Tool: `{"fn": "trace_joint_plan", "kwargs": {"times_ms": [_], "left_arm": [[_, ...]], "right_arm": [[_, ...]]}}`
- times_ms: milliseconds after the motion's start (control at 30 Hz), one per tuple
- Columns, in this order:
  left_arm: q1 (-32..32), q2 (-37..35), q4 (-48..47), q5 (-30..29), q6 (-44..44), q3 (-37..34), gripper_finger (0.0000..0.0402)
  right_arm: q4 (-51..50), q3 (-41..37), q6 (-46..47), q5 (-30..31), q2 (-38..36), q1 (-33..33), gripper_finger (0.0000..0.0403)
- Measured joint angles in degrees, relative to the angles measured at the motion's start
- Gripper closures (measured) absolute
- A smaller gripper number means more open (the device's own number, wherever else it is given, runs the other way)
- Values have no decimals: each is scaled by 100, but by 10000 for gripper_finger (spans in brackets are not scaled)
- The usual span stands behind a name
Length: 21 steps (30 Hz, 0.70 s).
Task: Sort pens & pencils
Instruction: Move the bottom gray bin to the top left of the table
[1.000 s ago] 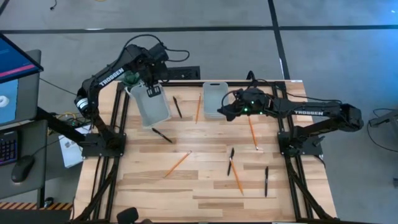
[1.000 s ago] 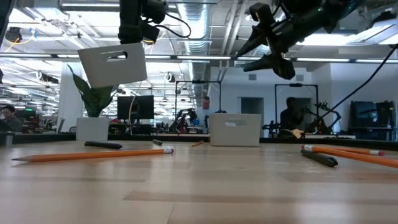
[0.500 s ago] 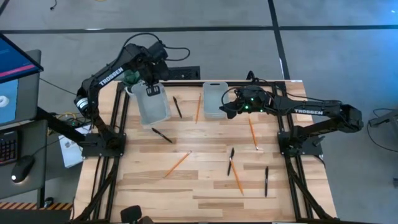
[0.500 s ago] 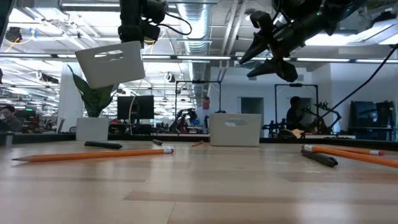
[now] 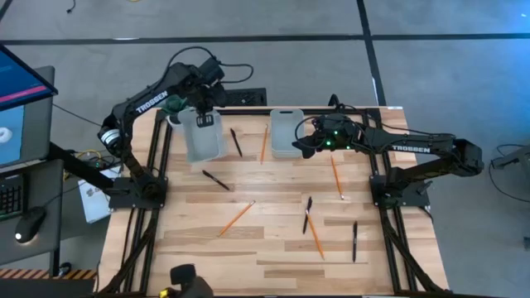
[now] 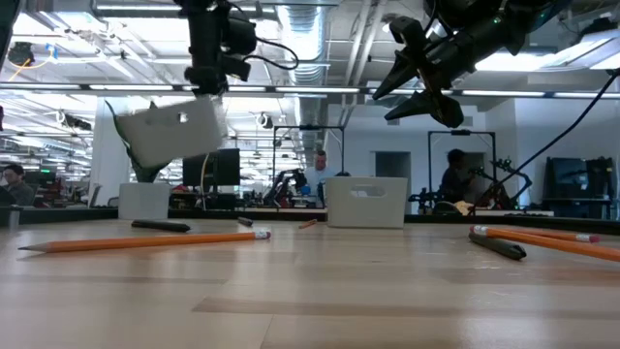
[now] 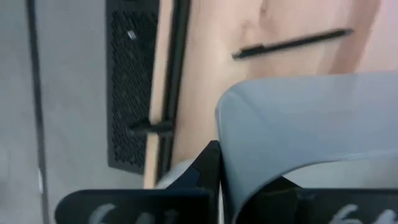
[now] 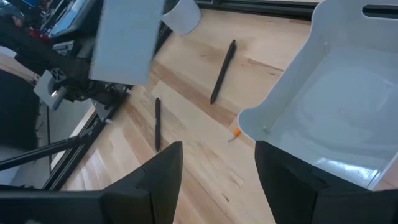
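Note:
My left gripper (image 5: 201,113) is shut on a pale grey bin (image 5: 204,139), which it holds in the air over the table's far left part. A second grey bin (image 5: 285,132) stands on its base at the far middle. My right gripper (image 8: 214,180) hangs open above the table beside that bin's right side. Several black pens lie flat: (image 5: 236,142), (image 5: 216,180), (image 5: 307,213). Several orange pencils lie flat too: (image 5: 264,143), (image 5: 336,178), (image 5: 238,217). My left gripper grips the bin at the top rim of its end wall (image 5: 203,122), by the handle slot. The fingers (image 7: 208,168) come from above, with the wall (image 7: 298,124) between them. The bin (image 6: 174,131) hangs lifted clear and tilted below the gripper.
A pen (image 5: 354,241) and a pencil (image 5: 315,237) lie toward the near right. Black frame rails run along the left (image 5: 157,157) and right (image 5: 385,190) sides. A monitor and desk (image 5: 21,108) stand left of the table. People sit in the room beyond (image 6: 455,184).
My left gripper has carried the bin a little toward the far edge. The bin has tipped further, and its lower end now hangs lower in the low view. My right gripper has barely moved, still open.

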Motion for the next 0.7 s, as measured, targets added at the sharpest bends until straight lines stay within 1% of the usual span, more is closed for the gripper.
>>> {"fn": "trace_joint_plan", "kwargs": {"times_ms": [67, 200, 567, 700], "left_arm": [[2, 8, 188, 9, 80, -129, 400], [-12, 229, 237, 63, 97, -168, 400], [-42, 1175, 230, -414, 105, -168, 400], [-48, 1401, 303, -550, 258, -168, 400]], "right_arm": [[0, 0, 0, 35, 0, 0, 181], [0, 0, 0, 100, 0, 1, 181], [-39, 0, 0, 101, 0, 52, 181], [-39, 0, 0, 101, 0, 57, 181]]}}
